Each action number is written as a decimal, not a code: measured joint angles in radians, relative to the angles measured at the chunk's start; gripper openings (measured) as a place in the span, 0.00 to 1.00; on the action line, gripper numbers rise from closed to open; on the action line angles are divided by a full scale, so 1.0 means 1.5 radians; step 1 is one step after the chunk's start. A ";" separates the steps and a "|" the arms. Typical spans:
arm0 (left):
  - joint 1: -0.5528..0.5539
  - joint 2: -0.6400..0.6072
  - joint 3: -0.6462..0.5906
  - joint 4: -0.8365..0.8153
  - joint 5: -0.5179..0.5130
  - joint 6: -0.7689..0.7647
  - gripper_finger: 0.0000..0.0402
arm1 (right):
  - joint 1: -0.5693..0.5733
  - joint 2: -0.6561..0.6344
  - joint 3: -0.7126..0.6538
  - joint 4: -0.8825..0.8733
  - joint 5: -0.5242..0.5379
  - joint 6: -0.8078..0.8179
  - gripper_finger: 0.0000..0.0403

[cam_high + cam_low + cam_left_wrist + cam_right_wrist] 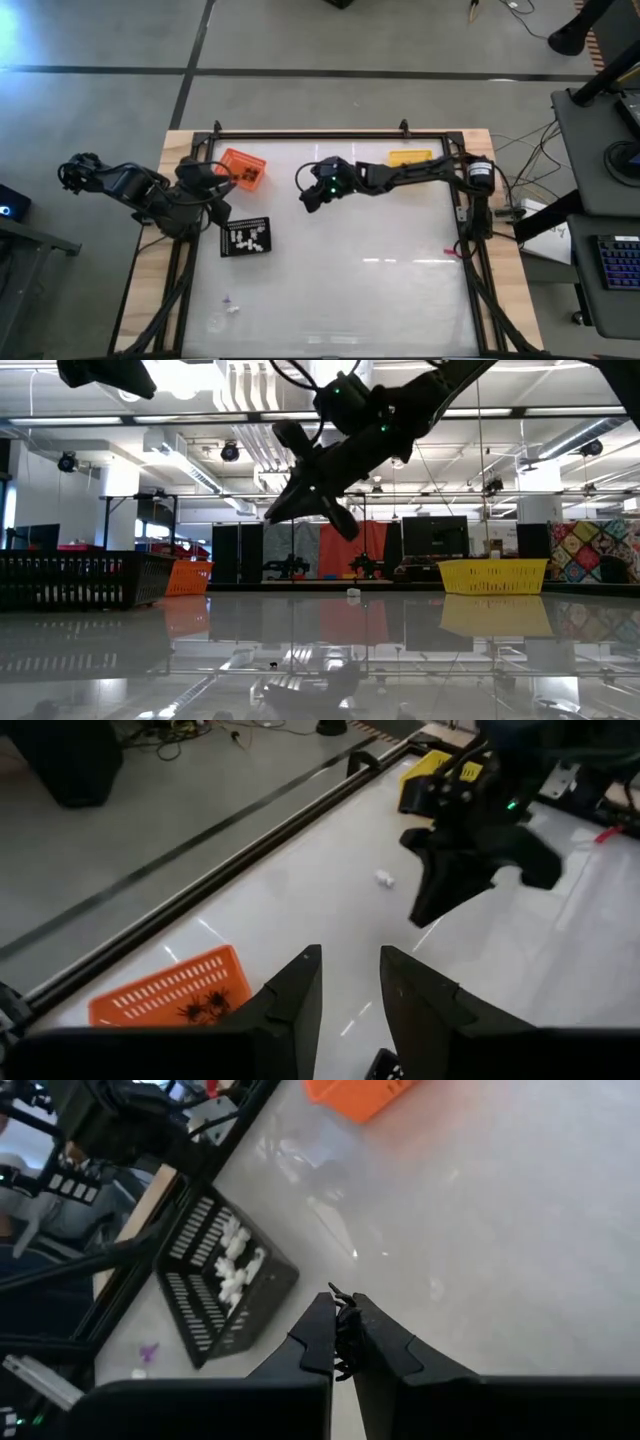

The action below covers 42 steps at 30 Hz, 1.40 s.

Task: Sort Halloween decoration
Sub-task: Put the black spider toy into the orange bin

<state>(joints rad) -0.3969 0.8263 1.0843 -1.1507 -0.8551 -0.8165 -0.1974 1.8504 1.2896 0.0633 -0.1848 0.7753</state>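
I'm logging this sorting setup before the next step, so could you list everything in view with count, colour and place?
orange tray: one, orange, far-left part of the table; black spider trinkets lie in it.
black tray: one, black, left side nearer the front; white trinkets inside.
yellow tray: one, yellow, far edge right of centre.
loose white trinkets: two, white, on the table, one near the far rail and one beside the purple trinket.
purple trinket: one, purple, on the table near the front left.
black spider trinket: one, black, pinched in the right end effector.
left end effector: open, above the orange tray.
right end effector: shut, raised over the table's middle.
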 joint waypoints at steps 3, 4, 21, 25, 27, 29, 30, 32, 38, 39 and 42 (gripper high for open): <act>0.000 -0.010 0.000 0.000 0.000 -0.021 0.22 | -0.012 0.012 0.000 0.029 -0.021 -0.001 0.03; 0.000 -0.012 0.000 -0.001 0.000 -0.026 0.22 | -0.015 0.014 0.000 0.037 -0.028 -0.002 0.03; 0.000 -0.032 0.000 -0.001 0.000 -0.073 0.22 | -0.065 0.191 0.290 -0.068 -0.113 -0.114 0.03; 0.000 -0.034 0.000 -0.002 0.000 -0.076 0.22 | -0.074 0.216 0.370 -0.106 -0.127 -0.143 0.03; 0.000 -0.034 0.000 -0.002 0.000 -0.076 0.22 | -0.080 0.230 0.399 -0.109 -0.133 -0.151 0.03; 0.000 -0.034 0.000 -0.002 0.000 -0.076 0.22 | -0.085 0.250 0.427 -0.119 -0.141 -0.158 0.03; 0.000 -0.034 0.000 -0.002 0.000 -0.076 0.22 | -0.088 0.261 0.443 -0.124 -0.142 -0.159 0.03; 0.000 -0.033 0.000 -0.002 0.000 -0.076 0.22 | -0.095 0.288 0.474 -0.129 -0.147 -0.158 0.03; 0.000 -0.033 0.000 -0.002 0.000 -0.091 0.22 | -0.113 0.378 0.591 -0.128 -0.179 -0.128 0.03; 0.000 -0.033 0.000 -0.002 0.000 -0.093 0.22 | -0.115 0.393 0.611 -0.128 -0.179 -0.128 0.03; 0.000 -0.033 0.000 -0.002 0.000 -0.101 0.22 | -0.121 0.430 0.670 -0.142 -0.180 -0.116 0.03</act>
<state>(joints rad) -0.3970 0.7773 1.0843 -1.1538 -0.8547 -0.9676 -0.3796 2.4951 2.2948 -0.1490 -0.4541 0.6011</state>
